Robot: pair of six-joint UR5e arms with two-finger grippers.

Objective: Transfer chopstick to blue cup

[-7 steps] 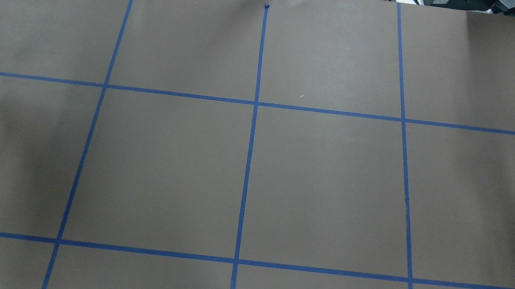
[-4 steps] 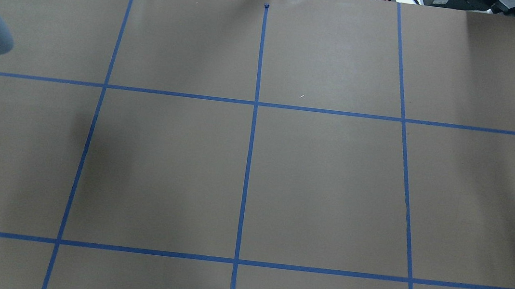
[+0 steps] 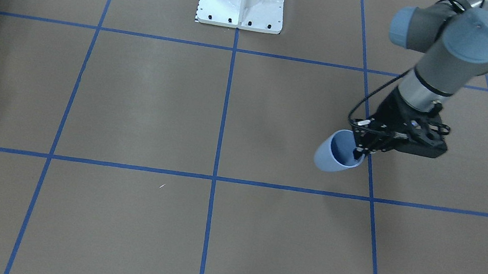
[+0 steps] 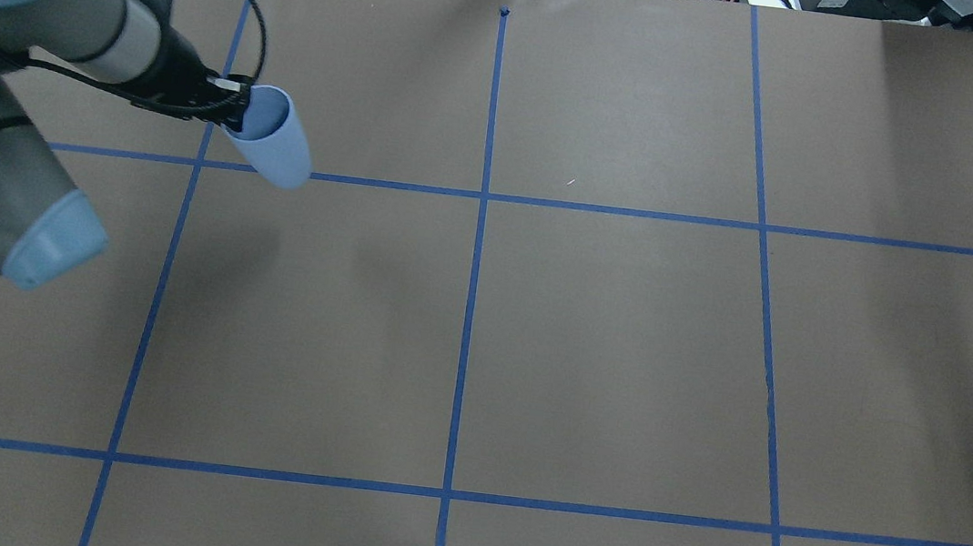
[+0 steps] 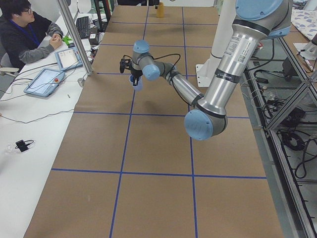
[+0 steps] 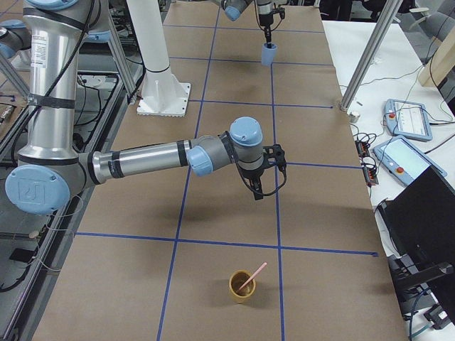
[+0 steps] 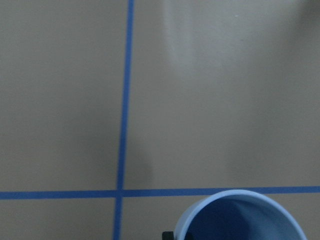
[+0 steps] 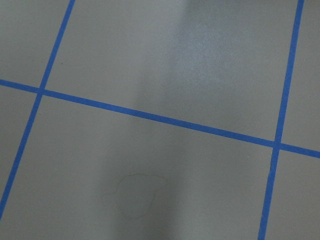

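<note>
My left gripper point(image 4: 233, 112) is shut on the rim of the pale blue cup point(image 4: 271, 141), which hangs tilted above the table in the far left part of the overhead view. One black finger reaches inside the blue cup point(image 3: 337, 153), as the front-facing view shows with my left gripper point(image 3: 362, 150). The left wrist view shows the blue cup's point(image 7: 241, 218) dark blue inside. A pink chopstick point(image 6: 254, 275) leans in a brown cup point(image 6: 241, 288) at the table's right end. My right gripper point(image 6: 257, 193) hovers near it; I cannot tell whether it is open or shut.
Blue tape lines divide the brown paper-covered table. The white robot base point(image 3: 242, 0) stands at the near edge. A person point(image 5: 25, 29) sits at a side table with tablets point(image 5: 45, 82). Metal posts point(image 6: 362, 60) and pendants point(image 6: 409, 121) flank the far side.
The left arm has swept in from the left edge of the overhead view, carrying the blue cup to the right and a little nearer the tape line.
</note>
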